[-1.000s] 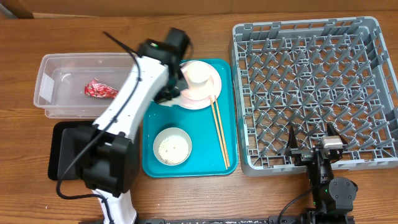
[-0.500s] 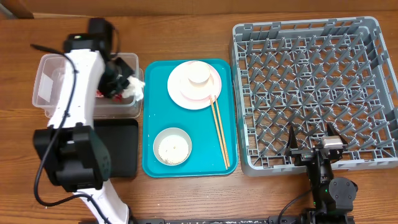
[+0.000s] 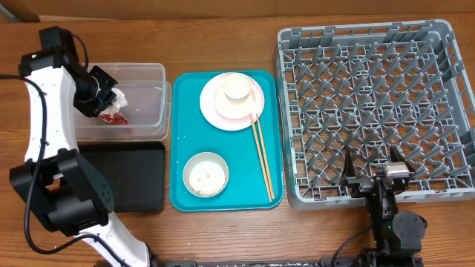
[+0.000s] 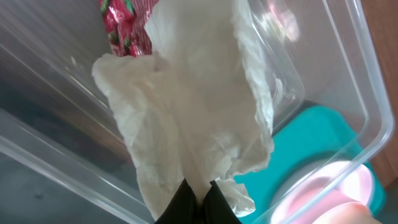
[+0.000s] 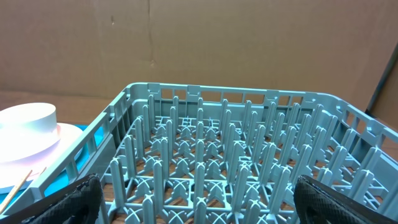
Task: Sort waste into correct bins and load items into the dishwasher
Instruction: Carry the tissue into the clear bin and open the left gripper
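The left gripper (image 4: 198,193) pinches the crumpled white napkin (image 4: 193,106) above the clear plastic tub (image 3: 148,71); the red shiny wrapper (image 4: 127,25) lies in that tub, just beneath the napkin; the right gripper (image 3: 369,165) stands spread wide at the grey dish rack (image 3: 371,89), holding nothing; the teal tray (image 3: 179,111) carries 1 pink plate (image 3: 215,111) with a cream cup (image 3: 237,87), 1 pale bowl (image 3: 205,174) of rice and 2 chopsticks (image 3: 263,159).

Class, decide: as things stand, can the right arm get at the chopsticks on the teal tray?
Probably yes. The right arm has open, empty jaws at the near edge of the dish rack, and the chopsticks lie uncovered on the tray beside it; only the rack's wall stands between.
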`<state>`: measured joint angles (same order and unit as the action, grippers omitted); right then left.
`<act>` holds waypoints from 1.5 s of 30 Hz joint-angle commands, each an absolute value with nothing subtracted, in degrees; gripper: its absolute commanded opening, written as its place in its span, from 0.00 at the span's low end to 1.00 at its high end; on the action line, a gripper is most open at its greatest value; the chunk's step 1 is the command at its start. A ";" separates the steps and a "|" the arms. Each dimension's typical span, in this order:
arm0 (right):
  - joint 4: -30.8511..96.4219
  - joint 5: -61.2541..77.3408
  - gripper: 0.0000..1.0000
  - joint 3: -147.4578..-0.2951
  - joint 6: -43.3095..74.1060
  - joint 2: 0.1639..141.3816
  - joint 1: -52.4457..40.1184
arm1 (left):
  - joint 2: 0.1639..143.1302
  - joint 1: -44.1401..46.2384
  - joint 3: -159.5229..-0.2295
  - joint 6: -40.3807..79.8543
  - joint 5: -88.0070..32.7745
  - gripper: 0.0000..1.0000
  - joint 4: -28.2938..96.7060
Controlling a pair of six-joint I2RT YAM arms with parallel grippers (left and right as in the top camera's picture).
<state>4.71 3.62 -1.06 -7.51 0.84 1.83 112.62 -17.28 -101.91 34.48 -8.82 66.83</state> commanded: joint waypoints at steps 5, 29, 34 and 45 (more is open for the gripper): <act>4.40 3.75 1.00 -0.47 -7.53 0.23 1.61 | 111.26 -13.15 -103.59 32.32 0.25 0.04 65.23; 4.43 3.75 1.00 -0.47 -7.53 0.23 1.61 | 111.33 -6.31 -95.18 32.32 5.78 0.14 56.53; 4.43 3.75 1.00 -0.47 -7.53 0.25 1.61 | 111.33 -6.28 -94.98 32.29 5.78 0.23 56.31; 4.43 3.75 1.00 -0.47 -7.53 0.23 1.61 | 111.33 -6.31 -95.00 32.05 5.76 0.26 56.71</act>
<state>4.71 3.64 -1.06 -7.53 0.84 1.83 112.62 -6.13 -95.48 32.53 4.99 56.55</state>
